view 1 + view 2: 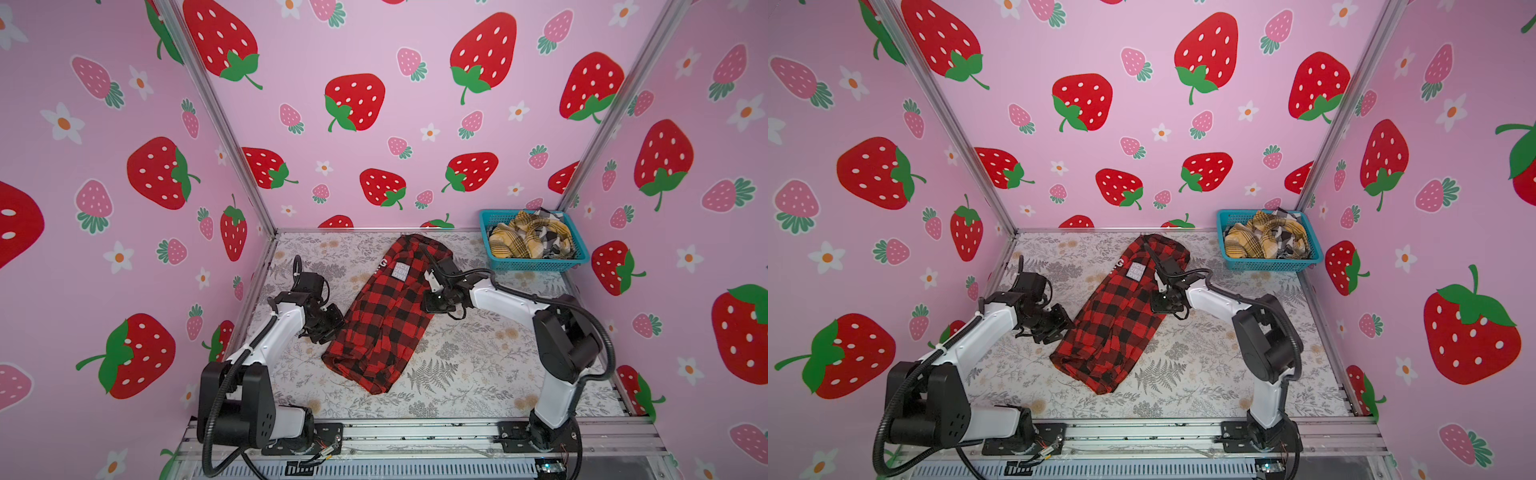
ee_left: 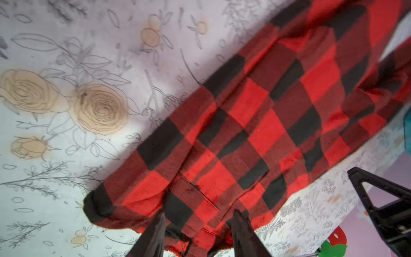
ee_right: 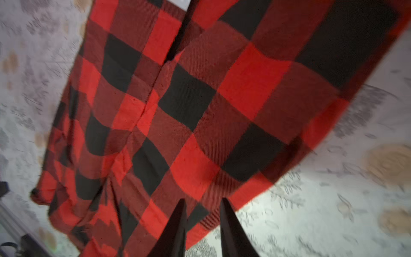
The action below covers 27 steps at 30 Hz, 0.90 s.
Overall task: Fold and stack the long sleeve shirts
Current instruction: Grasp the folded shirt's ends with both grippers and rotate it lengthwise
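Plainly, floral tabletop [image 1: 498, 365] (cloth, perhaps) under shirt [image 1: 386, 324]; strawberry-print walls [image 1: 374, 50] around.

A teal mesh basket [image 1: 536, 264] sits at two o'clock on the floral-print table cover [image 1: 478, 374]; pink strawberry-patterned walls [image 1: 374, 62] enclose three sides; an aluminium rail [image 1: 415, 434] runs along six o'clock.

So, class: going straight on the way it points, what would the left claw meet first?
Probably the red-and-black shirt, lying directly ahead of the left claw, though depth is unclear.
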### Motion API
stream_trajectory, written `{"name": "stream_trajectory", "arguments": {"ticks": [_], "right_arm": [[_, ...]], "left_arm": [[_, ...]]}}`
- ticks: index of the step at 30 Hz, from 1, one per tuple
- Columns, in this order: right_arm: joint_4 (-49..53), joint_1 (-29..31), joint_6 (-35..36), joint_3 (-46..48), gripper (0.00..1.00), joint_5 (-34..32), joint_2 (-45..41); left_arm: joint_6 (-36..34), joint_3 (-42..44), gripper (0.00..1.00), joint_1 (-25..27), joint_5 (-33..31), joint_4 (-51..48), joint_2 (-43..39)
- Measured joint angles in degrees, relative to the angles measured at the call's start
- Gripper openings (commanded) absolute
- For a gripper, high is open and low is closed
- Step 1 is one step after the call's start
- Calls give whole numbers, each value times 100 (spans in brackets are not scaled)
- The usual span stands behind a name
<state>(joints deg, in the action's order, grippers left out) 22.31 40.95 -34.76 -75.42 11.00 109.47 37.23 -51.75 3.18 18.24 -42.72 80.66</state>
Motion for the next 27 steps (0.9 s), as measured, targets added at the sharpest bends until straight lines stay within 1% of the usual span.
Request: {"name": "stream_trajectory", "arguments": {"ticks": [2,4,8,11,15,17,19,21,24,27], "right_arm": [[-15,-7,-35,-214,20,-4,374],[24,-13,-61,-479,19,-4,717],[179,-24,-79,-1134,20,-33,1196],[328,-37,-48,-1580,29,-184,1462],[590,-74,79,-1875,50,-393,1521],[697,-111,125,-1888,57,-522,1453],[824,-153,201,-1738,63,-680,1213],[909,-175,227,-1366,67,-835,721],[990,-219,249,-577,72,-1005,-374],[986,-256,157,299,77,-1058,-1528]], "left_arm": [[0,94,48,-70,-7,94,221],[0,240,45,-94,-7,203,426],[4,544,39,-74,74,330,688],[7,719,36,61,195,398,688],[31,831,33,444,463,479,649],[105,890,33,671,588,535,614],[273,942,35,1038,671,595,551],[468,946,37,1491,785,702,494],[796,918,40,2205,1019,935,463],[990,743,43,2706,1244,1043,431]]}}
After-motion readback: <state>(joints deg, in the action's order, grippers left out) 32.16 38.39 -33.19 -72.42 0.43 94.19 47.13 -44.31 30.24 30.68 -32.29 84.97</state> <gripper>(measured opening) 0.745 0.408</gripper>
